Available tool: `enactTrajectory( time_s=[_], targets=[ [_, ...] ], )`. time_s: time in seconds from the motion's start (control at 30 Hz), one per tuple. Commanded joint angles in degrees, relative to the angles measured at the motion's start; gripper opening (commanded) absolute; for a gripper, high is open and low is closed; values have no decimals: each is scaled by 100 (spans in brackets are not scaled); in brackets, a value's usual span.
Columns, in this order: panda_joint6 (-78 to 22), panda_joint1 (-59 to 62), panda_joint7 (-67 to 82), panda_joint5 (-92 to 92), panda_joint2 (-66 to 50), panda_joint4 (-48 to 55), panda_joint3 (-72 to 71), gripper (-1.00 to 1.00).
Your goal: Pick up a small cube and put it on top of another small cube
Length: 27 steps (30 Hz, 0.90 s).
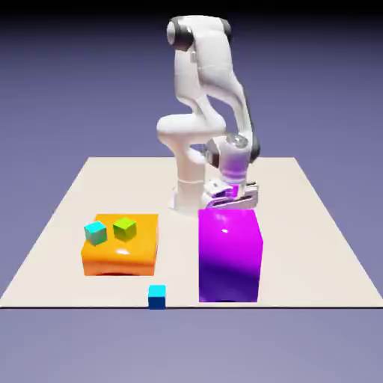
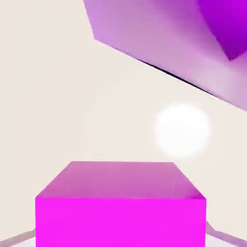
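The end effector (image 2: 120,238) grips the magenta cube (image 2: 120,222), at twelve o'clock from the purple block (image 1: 229,254) in the exterior view; the orange block (image 1: 123,258) carries cyan (image 1: 96,233) and green cubes (image 1: 125,229)!

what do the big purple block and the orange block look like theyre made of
The purple block looks like glossy plastic, with a small bright highlight; the orange block seems similar, its top shining, though painted wood is possible.

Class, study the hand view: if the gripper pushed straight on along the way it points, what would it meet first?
Probably the pale tabletop, with the magenta cube between its fingers touching first; how near is unclear.
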<state>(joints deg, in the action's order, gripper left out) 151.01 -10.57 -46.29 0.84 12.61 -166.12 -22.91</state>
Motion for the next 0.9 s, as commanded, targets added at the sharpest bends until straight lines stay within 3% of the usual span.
enactTrajectory(
  time_s=[0.0,0.13,0.3,0.87],
  targets=[
    [-196,-30,-144,177,25,187,-208,-100],
    [-1026,-125,-740,889,119,992,-1013,-100],
    [-1952,370,-1339,1334,40,2030,-712,-100],
    [-2990,2515,-1838,908,-539,3565,2794,-100]
  ],
)
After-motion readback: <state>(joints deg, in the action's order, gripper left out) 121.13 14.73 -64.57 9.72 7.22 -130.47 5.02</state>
